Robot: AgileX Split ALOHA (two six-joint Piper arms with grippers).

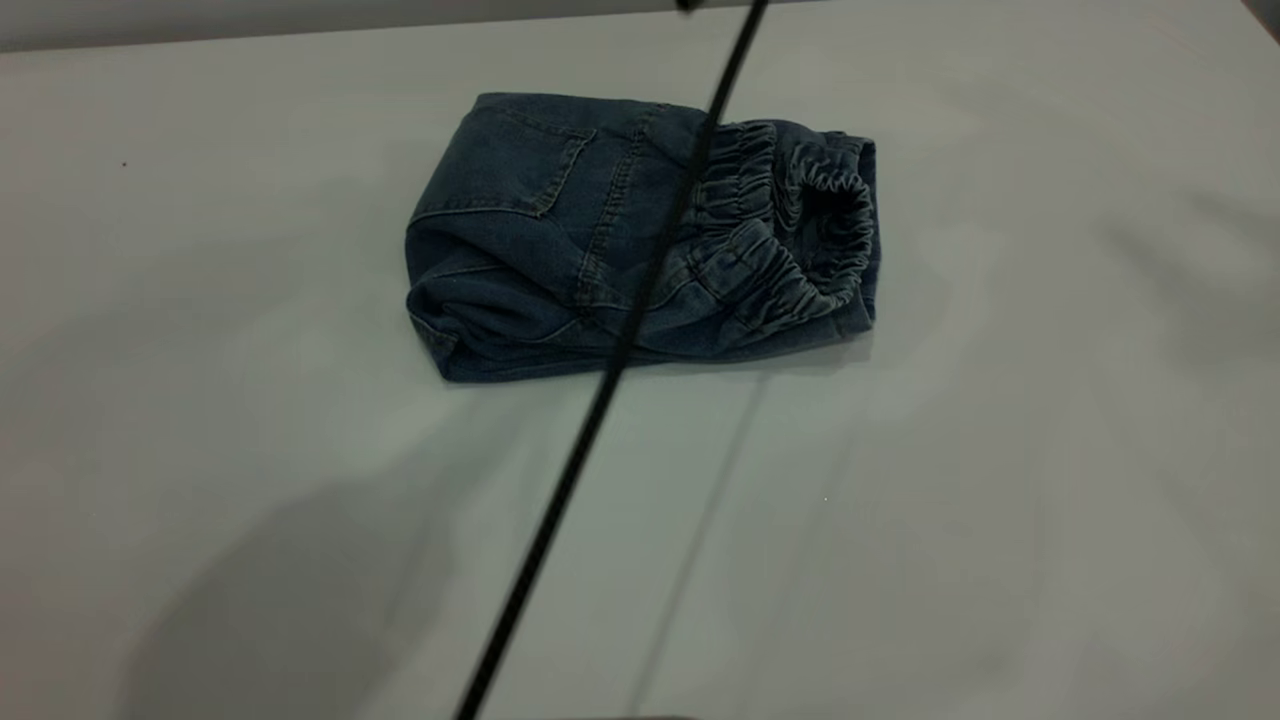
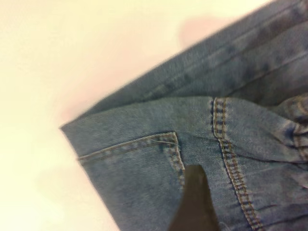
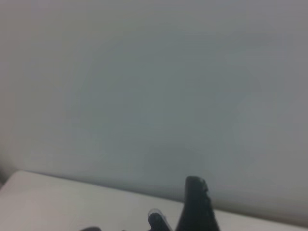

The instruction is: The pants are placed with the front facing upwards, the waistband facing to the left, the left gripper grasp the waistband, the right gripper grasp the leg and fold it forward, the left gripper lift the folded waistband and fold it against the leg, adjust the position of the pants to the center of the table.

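The pants (image 1: pixel 540 250) lie folded into a compact blue denim bundle on the table (image 1: pixel 200 330), a little behind its middle. The ruched waistband (image 1: pixel 790 225) is on top at the bundle's right end, gaping open. A patch pocket (image 1: pixel 510 165) faces up at the left. The leg is folded underneath and I cannot tell it apart. Neither gripper shows in the exterior view. In the left wrist view my left gripper (image 2: pixel 194 204) hovers well above the pants (image 2: pixel 144 183), its tip showing by the pocket's stitched corner (image 2: pixel 174 144). My right gripper (image 3: pixel 197 207) is away from the pants and faces a bare wall.
A thin black cable (image 1: pixel 600 385) runs slantwise across the exterior view, over the pants. Open tabletop surrounds the bundle on every side. The table's far edge (image 1: pixel 300 30) meets a pale wall. The right wrist view shows only the wall and a strip of table (image 3: pixel 57 202).
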